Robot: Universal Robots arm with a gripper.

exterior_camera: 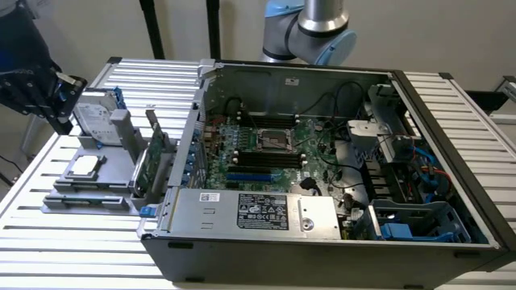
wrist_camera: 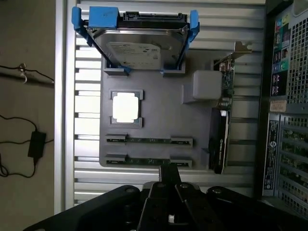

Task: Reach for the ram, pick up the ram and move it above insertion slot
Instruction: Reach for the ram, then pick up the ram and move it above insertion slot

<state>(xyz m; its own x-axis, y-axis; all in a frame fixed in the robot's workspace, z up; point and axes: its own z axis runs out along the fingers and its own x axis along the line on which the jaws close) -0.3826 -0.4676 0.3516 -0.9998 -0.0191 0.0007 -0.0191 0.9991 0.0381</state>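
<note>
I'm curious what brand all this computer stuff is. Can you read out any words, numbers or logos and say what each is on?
Nothing reads clearly enough to quote.
Black label on the power supply box: print too small.
White sticker beside it: blurred.
Hard drive label: blurred.
Stickers on the computer case: coloured patches, unreadable.
</note>
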